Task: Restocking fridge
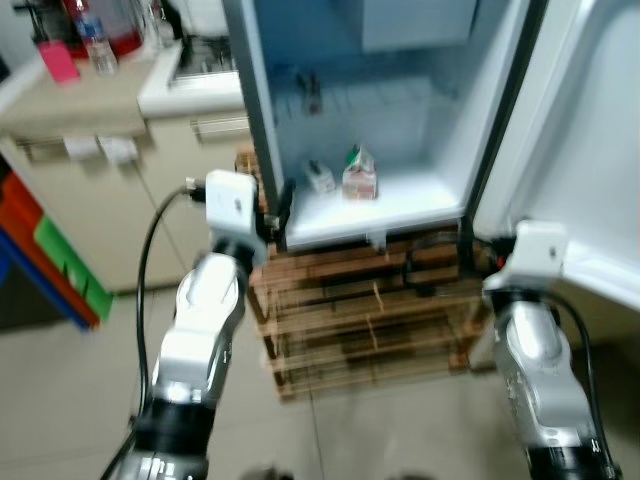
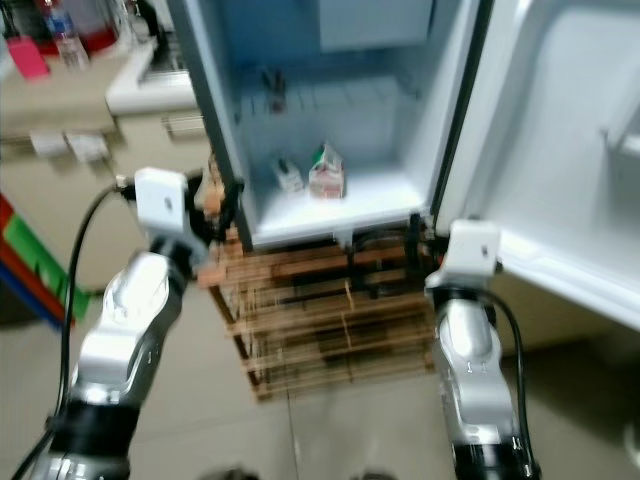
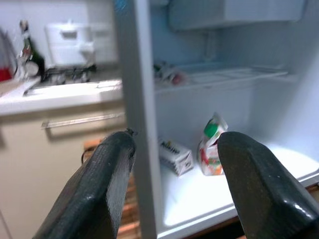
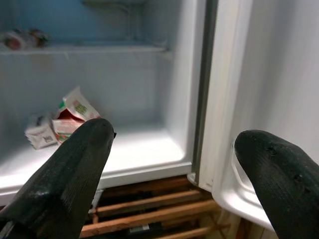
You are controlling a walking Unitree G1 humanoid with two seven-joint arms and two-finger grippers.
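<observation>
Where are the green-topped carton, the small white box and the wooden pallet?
green-topped carton [image 1: 360, 176]: left eye view, front face.
small white box [image 1: 320, 177]: left eye view, its top.
wooden pallet [image 1: 370, 320]: left eye view, front slats.

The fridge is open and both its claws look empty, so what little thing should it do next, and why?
Probably step or turn away to fetch something to stock. Both the left gripper and the right gripper are open and hold nothing, while the fridge stands open with just a carton and a small box on its bottom shelf.
</observation>
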